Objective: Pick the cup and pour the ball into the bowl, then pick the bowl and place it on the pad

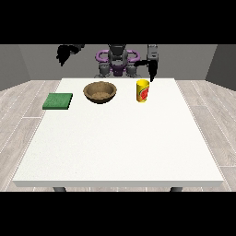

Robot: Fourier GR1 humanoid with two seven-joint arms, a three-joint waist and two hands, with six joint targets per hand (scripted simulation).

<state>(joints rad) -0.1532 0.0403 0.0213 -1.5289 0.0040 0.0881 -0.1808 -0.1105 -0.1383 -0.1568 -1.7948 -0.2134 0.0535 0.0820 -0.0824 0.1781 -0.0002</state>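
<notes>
I see the yellow cup [143, 91] standing upright on the white bench [120, 143], far side, right of centre. The brown bowl [100, 91] sits well to its left, and the green pad [58, 101] lies near the bench's left edge. The robot hand at the view's right [152, 69] hangs just above the cup, fingers pointing down, nothing held. The robot hand at the view's left [64, 53] is raised off the bench; I cannot tell its fingers.

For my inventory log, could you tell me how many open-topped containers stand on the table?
2: a brown bowl near the table's far middle, and a yellow cup to its right in the view. Nothing hides others.
</notes>
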